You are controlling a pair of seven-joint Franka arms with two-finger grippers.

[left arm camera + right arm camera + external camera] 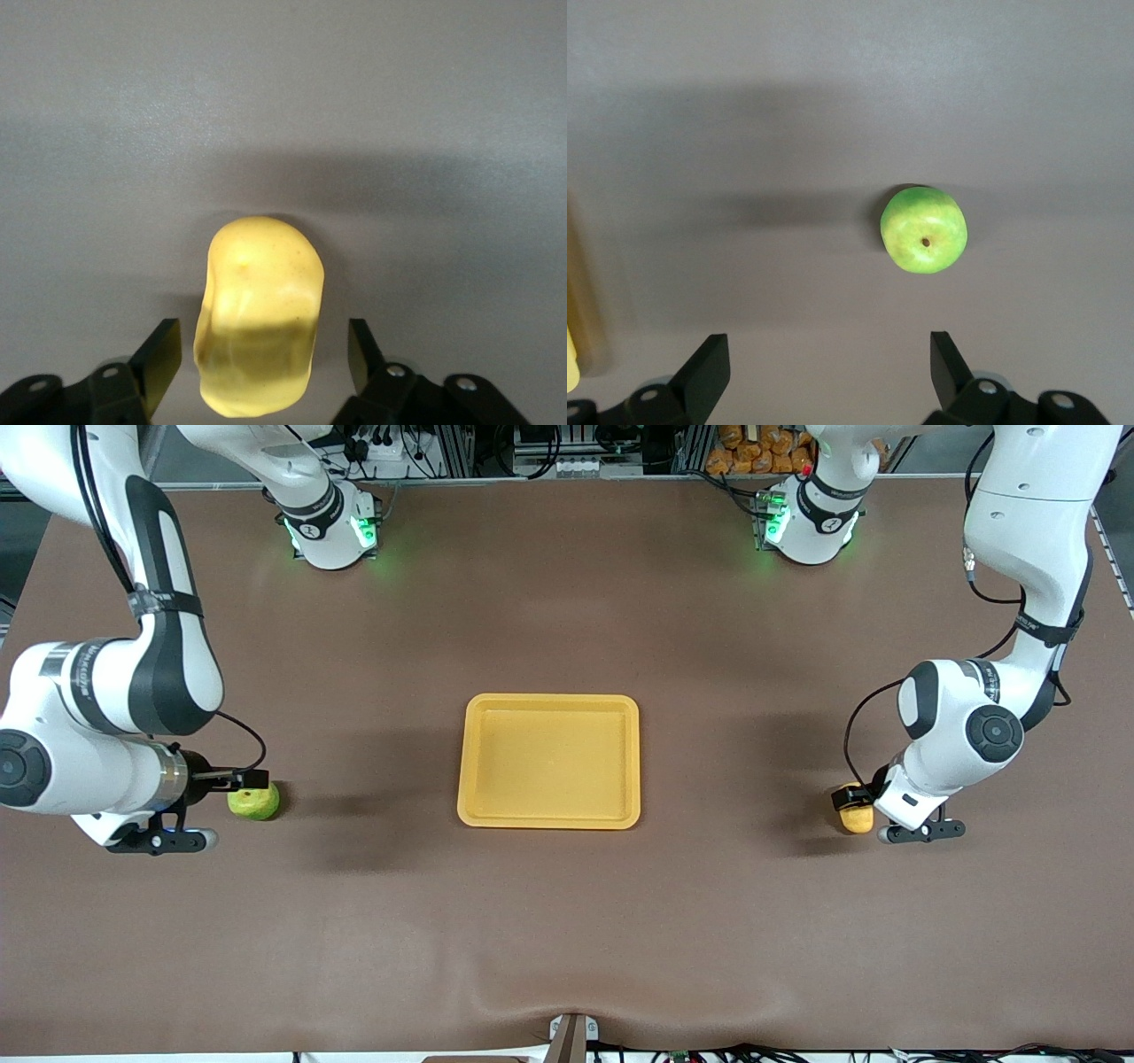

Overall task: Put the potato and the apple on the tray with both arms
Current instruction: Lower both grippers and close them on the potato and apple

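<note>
Fingers (159, 363) spread on both grippers, left straddling the potato (259, 316), right above the apple (924, 229), tray (549, 761) waiting between.

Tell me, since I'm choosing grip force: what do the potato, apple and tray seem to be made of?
The oblong yellow potato looks like smooth moulded plastic with a faint sheen, though that is uncertain. The round green apple looks glossy, maybe plastic or waxy real skin. The flat yellow-orange tray appears to be matte rigid plastic with a moulded rim.
</note>
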